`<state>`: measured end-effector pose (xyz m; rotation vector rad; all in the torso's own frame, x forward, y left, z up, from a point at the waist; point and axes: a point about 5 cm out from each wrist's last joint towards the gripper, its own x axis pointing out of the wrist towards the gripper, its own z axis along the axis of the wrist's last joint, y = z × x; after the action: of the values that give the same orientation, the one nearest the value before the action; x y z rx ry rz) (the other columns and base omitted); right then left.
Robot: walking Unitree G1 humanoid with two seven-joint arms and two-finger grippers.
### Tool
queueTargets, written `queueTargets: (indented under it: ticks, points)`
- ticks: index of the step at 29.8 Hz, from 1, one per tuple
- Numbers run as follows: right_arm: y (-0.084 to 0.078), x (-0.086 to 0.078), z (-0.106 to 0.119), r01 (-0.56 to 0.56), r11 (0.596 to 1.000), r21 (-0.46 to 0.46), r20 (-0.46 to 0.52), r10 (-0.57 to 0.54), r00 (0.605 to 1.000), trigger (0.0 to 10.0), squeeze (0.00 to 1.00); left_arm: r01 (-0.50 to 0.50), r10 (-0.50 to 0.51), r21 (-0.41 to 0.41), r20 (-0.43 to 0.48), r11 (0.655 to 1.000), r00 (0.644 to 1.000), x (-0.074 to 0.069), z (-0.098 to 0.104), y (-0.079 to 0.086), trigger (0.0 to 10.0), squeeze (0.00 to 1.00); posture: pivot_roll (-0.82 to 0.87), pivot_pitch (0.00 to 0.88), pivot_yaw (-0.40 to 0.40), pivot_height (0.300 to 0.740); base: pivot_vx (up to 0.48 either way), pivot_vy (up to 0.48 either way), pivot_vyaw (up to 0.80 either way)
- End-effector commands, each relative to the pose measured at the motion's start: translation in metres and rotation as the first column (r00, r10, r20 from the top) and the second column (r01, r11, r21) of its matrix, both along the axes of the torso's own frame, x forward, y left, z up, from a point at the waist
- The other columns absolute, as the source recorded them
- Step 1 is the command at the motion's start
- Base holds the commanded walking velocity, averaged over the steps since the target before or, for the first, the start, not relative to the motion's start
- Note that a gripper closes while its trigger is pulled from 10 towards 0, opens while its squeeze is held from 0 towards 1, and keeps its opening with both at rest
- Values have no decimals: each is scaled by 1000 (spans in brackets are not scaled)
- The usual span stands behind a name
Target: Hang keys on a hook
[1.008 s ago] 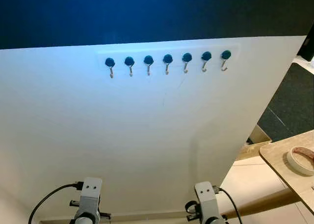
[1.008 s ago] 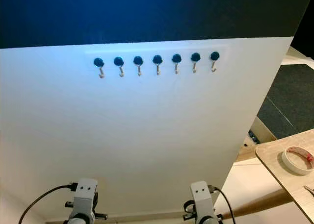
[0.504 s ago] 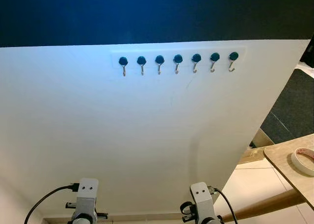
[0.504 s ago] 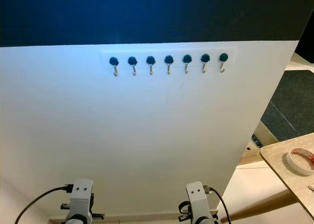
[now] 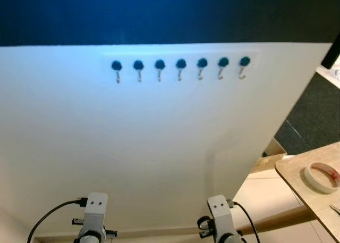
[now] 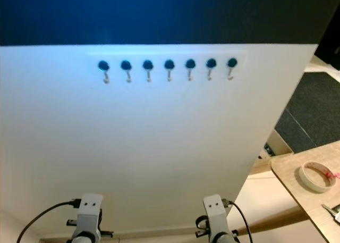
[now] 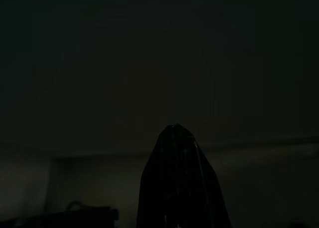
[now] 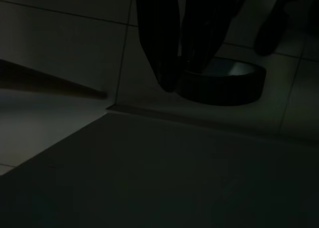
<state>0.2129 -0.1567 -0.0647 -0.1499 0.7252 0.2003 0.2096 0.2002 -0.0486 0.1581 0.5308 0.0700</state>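
Ahead, white panel [image 5: 159,147] with hook row [image 5: 180,67] near top edge; table [image 5: 313,200] rightward; gripper states unclear.

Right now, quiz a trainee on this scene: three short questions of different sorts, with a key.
1. How many hooks are in the row on the white panel?
2. True or false: keys already hang from one of the hooks.
3. Multiple choice: the roll of tape lies
A. on the floor under the hooks
B. on the wooden table to the robot's right
C. on the end hook

Key: 1. Seven. 2. False; every hook is bare. 3. B.
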Motion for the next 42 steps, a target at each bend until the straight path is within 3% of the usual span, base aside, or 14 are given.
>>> queueTargets:
  ticks: [1,9,15,16,19,20,23,27,30,35,36,40,41,42]
  points:
    - [3,-4,-3,1,1000,6,-23,-1,1000,10000,0,-17,18,18,-37,1000,999,-7,-4,6,10000,47,58,20,-13,740,0,0,0]
    - [3,-2,-2,2,1000,9,-7,-2,1000,10000,0,-15,16,21,-33,1000,999,-5,-4,6,10000,47,57,22,-11,740,0,0,0]
    - [11,13,16,-139,989,49,156,130,979,10000,0,81,-81,-30,-8,996,997,-1,-1,-4,10000,55,50,23,-4,740,0,0,0]
    - [19,18,24,-236,970,56,223,218,950,10000,0,148,-148,-60,-4,987,989,-3,-1,-10,10000,55,45,28,6,740,0,0,0]
    - [27,26,38,-334,941,52,326,300,896,10000,0,199,-200,-88,5,976,980,-6,-1,-14,10000,51,44,29,9,740,0,0,0]
    - [32,29,48,-394,919,23,388,355,851,10000,0,221,-221,-105,10,970,975,-8,-1,-15,10000,51,39,36,15,740,0,0,0]
    - [34,30,51,-408,913,16,405,368,837,10000,0,226,-226,-109,12,968,974,-9,-1,-15,10000,47,39,36,15,740,0,0,0]
    - [47,34,86,-554,818,153,541,400,740,10000,0,238,-234,-127,46,963,971,-9,2,-16,10000,43,34,47,15,740,0,0,0]
    - [48,39,114,-595,774,215,615,366,699,10000,0,237,-231,-128,62,963,971,-9,4,-15,10000,43,31,50,15,740,0,0,0]
    - [43,47,151,-607,732,310,688,268,674,10000,0,237,-230,-134,67,962,971,-11,4,-14,10000,47,27,53,15,740,0,0,0]
    - [40,52,171,-625,695,356,719,224,658,10000,0,236,-228,-138,69,962,971,-11,4,-15,10000,47,24,53,16,740,0,0,0]
    - [38,54,196,-657,625,422,746,172,643,10000,0,238,-229,-143,77,961,970,-10,5,-16,10000,51,20,49,17,740,0,0,0]
    - [38,54,196,-657,625,422,746,172,643,10000,0,238,-229,-143,77,961,970,-10,5,-16,10000,51,20,49,17,740,0,0,0]
    - [37,56,206,-661,592,461,753,133,644,10000,0,238,-228,-144,84,961,970,-9,6,-17,10000,51,19,47,19,740,0,0,0]
